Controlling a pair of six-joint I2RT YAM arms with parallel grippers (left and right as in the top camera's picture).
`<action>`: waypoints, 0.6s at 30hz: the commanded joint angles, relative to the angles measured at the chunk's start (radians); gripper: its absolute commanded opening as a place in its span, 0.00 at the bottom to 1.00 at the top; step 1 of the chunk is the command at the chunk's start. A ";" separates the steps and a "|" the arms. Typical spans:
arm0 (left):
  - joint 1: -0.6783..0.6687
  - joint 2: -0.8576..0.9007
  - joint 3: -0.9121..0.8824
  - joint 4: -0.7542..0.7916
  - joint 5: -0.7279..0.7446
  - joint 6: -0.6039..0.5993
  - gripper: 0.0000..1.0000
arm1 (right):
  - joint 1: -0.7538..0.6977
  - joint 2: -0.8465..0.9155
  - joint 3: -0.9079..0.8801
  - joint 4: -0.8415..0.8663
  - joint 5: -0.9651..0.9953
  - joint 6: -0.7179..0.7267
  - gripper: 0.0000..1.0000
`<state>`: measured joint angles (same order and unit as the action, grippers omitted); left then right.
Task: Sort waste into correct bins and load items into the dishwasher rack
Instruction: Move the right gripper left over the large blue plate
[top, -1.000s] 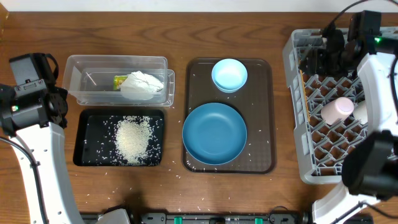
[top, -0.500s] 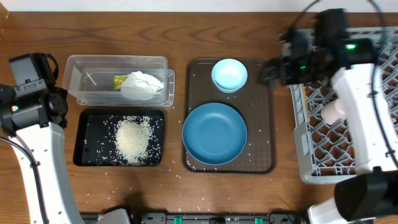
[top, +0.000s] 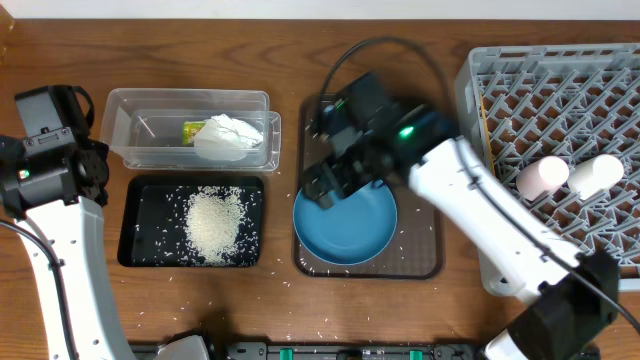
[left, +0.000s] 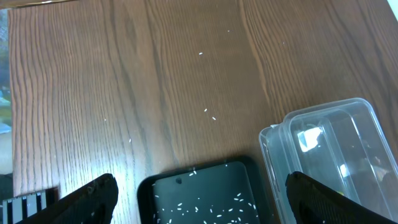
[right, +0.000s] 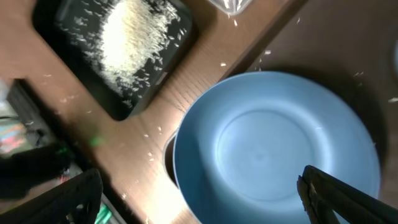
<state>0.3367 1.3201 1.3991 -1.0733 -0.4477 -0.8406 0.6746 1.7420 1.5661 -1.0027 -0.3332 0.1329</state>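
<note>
The large dark-blue bowl (top: 350, 222) sits on the brown serving tray (top: 425, 255); it fills the right wrist view (right: 280, 143). My right gripper (top: 325, 188) hovers open over the bowl's left rim (right: 205, 199), holding nothing. The small light-blue bowl is hidden under the right arm. The pink cup (top: 541, 176) and white cup (top: 594, 172) lie in the grey rack (top: 500, 110). The clear tub (top: 140, 105) holds the white tissue (top: 230, 135) and green-yellow wrapper (top: 193, 129). Rice (top: 213, 220) lies in the black tray (top: 135, 250). My left gripper (left: 199, 202) is open above the black tray's corner (left: 186, 183). I see no chopsticks.
Loose rice grains are scattered on the wood (top: 300, 335) in front of the trays and on the brown tray. The clear tub's corner (left: 329, 143) shows in the left wrist view. The right arm stretches from the front right across the brown tray.
The right arm swung left from the rack across the brown tray and now hangs over the large blue bowl, covering the small bowl. The left arm has not moved.
</note>
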 joint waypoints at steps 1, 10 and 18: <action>0.003 0.001 0.003 -0.003 -0.009 -0.002 0.89 | 0.067 0.014 -0.052 0.016 0.242 0.236 0.99; 0.003 0.001 0.003 -0.003 -0.009 -0.002 0.89 | 0.099 0.014 -0.069 0.048 0.240 0.326 0.99; 0.003 0.001 0.003 -0.003 -0.009 -0.002 0.89 | 0.099 0.014 -0.070 0.066 0.219 0.328 0.99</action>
<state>0.3367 1.3201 1.3991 -1.0737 -0.4477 -0.8406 0.7685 1.7603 1.4952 -0.9428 -0.1040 0.4408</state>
